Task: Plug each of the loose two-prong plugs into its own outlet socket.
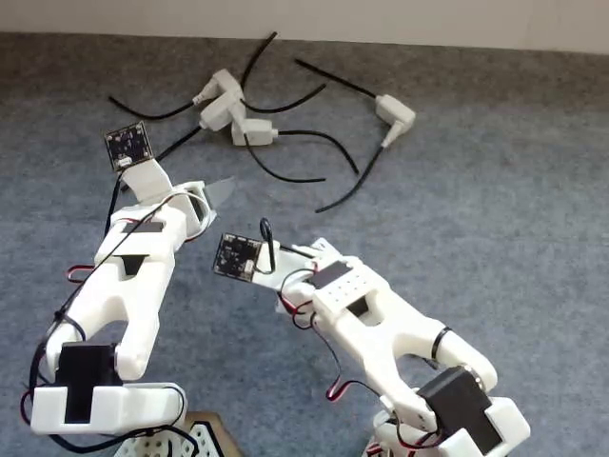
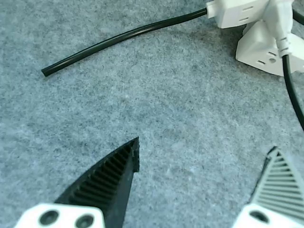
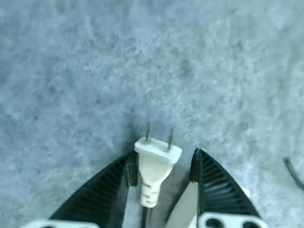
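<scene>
Right end effector part open around one plug (image 3: 156,159); left end effector (image 2: 206,145) gapes.

White arms (image 1: 133,276), black servos (image 1: 81,367), red and black wires (image 1: 333,386) (ribbed dark pincer fingers (image 2: 114,175))

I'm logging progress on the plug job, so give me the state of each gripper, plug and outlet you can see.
two-prong plug: not yet gripped, prongs bare, not plugged in.
right gripper: part open around the two-prong plug.
left gripper: open, empty.
outlet cluster: lying loose, ungripped.
lone outlet: lying apart from the cluster, ungripped.
</scene>
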Action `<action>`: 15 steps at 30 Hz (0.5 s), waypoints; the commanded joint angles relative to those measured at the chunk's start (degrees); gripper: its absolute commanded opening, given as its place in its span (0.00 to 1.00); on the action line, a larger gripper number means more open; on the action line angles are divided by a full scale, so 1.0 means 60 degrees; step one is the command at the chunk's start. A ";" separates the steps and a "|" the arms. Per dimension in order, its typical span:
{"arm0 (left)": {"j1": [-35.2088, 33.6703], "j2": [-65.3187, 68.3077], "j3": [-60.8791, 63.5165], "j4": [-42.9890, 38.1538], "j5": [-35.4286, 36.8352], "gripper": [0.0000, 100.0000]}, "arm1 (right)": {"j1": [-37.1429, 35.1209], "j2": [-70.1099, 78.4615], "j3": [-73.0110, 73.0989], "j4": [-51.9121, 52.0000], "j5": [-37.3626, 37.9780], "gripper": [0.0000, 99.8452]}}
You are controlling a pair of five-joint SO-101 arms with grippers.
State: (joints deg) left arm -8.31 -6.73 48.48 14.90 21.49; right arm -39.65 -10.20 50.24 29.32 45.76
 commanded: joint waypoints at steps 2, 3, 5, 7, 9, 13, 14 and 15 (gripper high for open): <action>0.0198 -0.0037 -0.0388 0.0015 0.0015 0.40 | 0.0183 -0.0066 -0.0652 -0.0242 0.0015 0.18; 0.0198 -0.0037 -0.0388 0.0015 0.0015 0.40 | 0.0183 -0.0066 -0.0623 -0.0242 0.0015 0.18; 0.0198 -0.0037 -0.0388 0.0015 0.0015 0.40 | 0.0183 -0.0051 -0.0623 -0.0242 0.0015 0.14; 0.0198 -0.0037 -0.0388 0.0015 0.0015 0.40 | 0.0183 -0.0051 -0.0579 -0.0242 0.0015 0.09; 0.0198 -0.0037 -0.0388 0.0015 0.0015 0.40 | 0.0198 -0.0051 -0.0535 -0.0227 0.0015 0.06; 0.0198 -0.0037 -0.0388 0.0015 0.0015 0.40 | 0.0388 -0.0051 -0.0183 -0.0256 0.0015 0.06; 0.0198 -0.0037 -0.0388 0.0015 0.0015 0.40 | 0.0403 -0.0037 -0.0110 -0.0256 0.0015 0.06; 0.0198 -0.0037 -0.0388 0.0015 0.0015 0.40 | 0.0403 -0.0037 -0.0022 -0.0256 0.0015 0.06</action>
State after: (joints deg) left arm -8.31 -6.73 48.48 14.90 21.49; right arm -38.33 -10.20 49.63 28.88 45.67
